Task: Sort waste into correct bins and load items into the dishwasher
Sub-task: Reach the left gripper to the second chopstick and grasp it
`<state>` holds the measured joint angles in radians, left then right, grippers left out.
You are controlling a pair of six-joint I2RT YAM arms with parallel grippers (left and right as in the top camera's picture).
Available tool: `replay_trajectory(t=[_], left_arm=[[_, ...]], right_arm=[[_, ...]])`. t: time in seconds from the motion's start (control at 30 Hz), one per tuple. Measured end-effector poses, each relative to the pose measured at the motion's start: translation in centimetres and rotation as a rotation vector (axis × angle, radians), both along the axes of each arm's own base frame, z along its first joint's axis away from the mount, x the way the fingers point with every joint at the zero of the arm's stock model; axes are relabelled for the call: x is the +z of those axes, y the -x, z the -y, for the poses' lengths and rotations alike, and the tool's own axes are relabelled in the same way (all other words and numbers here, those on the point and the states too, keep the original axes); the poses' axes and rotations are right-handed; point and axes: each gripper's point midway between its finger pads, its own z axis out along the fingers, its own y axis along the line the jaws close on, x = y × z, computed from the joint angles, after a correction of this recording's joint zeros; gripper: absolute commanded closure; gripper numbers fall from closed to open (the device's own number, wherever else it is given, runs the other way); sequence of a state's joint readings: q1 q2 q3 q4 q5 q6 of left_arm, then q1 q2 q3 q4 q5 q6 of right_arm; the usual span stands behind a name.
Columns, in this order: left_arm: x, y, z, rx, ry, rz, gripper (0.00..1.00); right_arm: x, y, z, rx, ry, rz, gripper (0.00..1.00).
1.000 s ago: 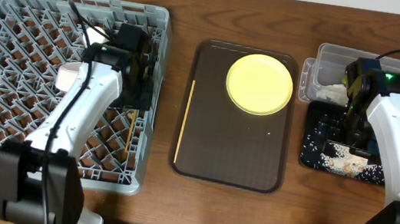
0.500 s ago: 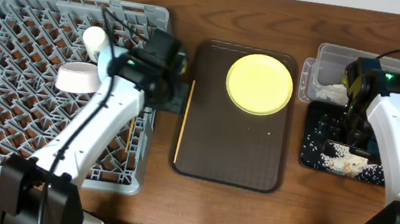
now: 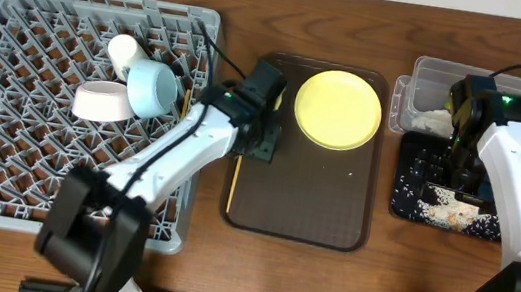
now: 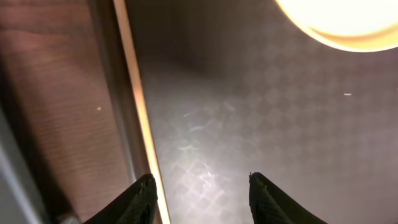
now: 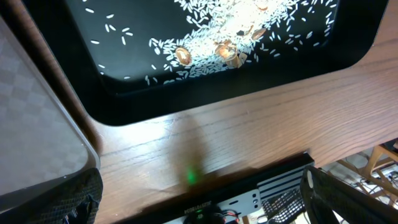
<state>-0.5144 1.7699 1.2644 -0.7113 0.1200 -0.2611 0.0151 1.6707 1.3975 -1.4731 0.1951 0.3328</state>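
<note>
Chopstick [image 3: 235, 168]: I see it lying along the tray's left edge, inside the rim, lengthwise front to back. In the left wrist view it is a pale strip [image 4: 138, 106].
Tray [image 3: 303, 207]: dark brown, centre of the table.
Yellow plate [image 3: 338, 109]: flat on the tray's far right part.
Left gripper [image 3: 262, 146]: over the tray's upper left area, just right of the chopstick. Its fingers [image 4: 142, 198] are spread, with the chopstick showing between them, beside the left finger.
Dish rack [image 3: 0, 132]: grey, left of the tray. It holds a blue cup [image 3: 152, 89], a white bowl [image 3: 100, 103] and a white cup [image 3: 124, 48].
Black bin [image 3: 408, 191]: right of the tray, with rice [image 3: 445, 199] scattered inside.
Clear container [image 3: 430, 88]: right of the tray, behind the black bin.
Right gripper [image 3: 462, 164]: above the black bin, well apart from the tray. In the right wrist view its fingers [image 5: 81, 196] stand wide apart and hold nothing.
</note>
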Motion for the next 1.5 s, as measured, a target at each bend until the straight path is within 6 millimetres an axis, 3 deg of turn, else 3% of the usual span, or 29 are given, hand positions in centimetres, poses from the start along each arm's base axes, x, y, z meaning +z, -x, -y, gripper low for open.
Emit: replay_trajectory(t=[0.37,0.7,1.0,1.27,1.5], left_arm=[[-5.4,-0.3,-2.1,0.027,-0.165,-0.068,0.50],[-6.8,-0.3,-2.8,0.061,-0.211,-0.085,0.50],[-6.1,-0.5,-2.8,0.064,-0.205,-0.067,0.50],[-1.4,-1.7,-2.5,0.092,-0.149,0.055,0.50],[-2.1,-1.2,-1.8,0.091,-0.135,0.029,0.50]], right_arm=[[0.0,0.2,0.0,0.000,0.000,-0.008,0.01],[0.0,0.2,0.0,0.000,0.000,-0.010,0.01],[0.0,0.3,0.0,0.000,0.000,-0.011,0.01],[0.0,0.3,0.0,0.000,0.001,-0.011,0.01],[0.1,0.4,0.0,0.000,0.000,-0.015,0.01]])
